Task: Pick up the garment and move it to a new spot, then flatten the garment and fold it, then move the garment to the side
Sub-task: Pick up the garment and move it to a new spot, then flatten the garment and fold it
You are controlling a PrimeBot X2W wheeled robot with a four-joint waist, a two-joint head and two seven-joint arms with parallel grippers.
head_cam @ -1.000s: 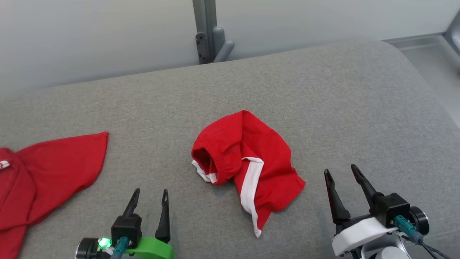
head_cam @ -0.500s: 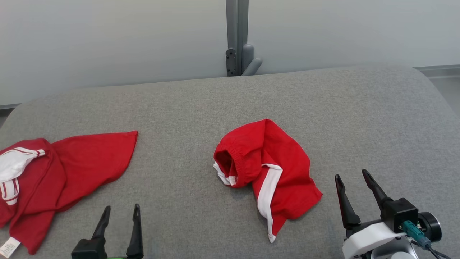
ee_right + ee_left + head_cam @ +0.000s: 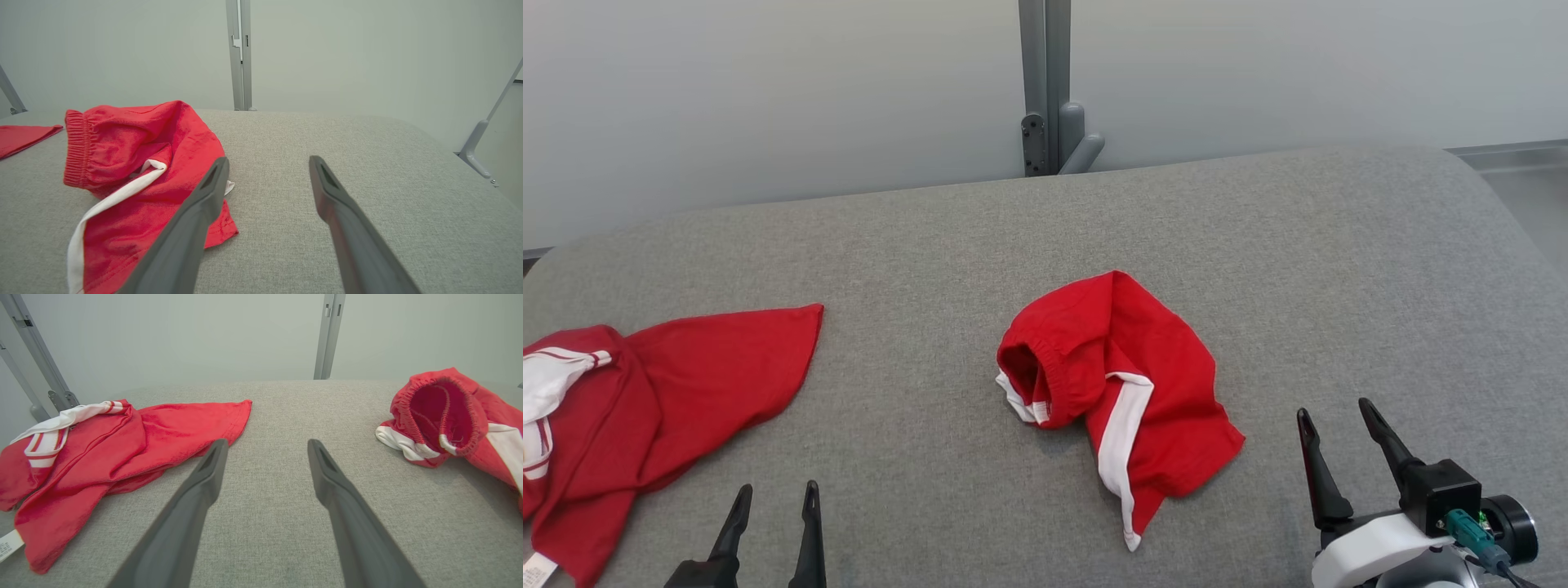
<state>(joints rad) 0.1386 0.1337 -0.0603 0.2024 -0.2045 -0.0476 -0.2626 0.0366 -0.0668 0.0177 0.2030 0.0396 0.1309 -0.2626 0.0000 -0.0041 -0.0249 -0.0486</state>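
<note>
Firstly, nine o'clock: we saw a red shirt point(image 3: 670, 384) crumpled on the grey cushion point(image 3: 931, 245), white trim showing.
Left gripper point(image 3: 778, 487): at seven o'clock, fingers spread, holding nothing.
Garment: red shorts point(image 3: 1127, 384) with a white stripe, bunched at the cushion's centre, waistband opening facing nine o'clock.
Right gripper point(image 3: 1334, 407): at four o'clock of the shorts, near them but apart, fingers spread, empty.
</note>
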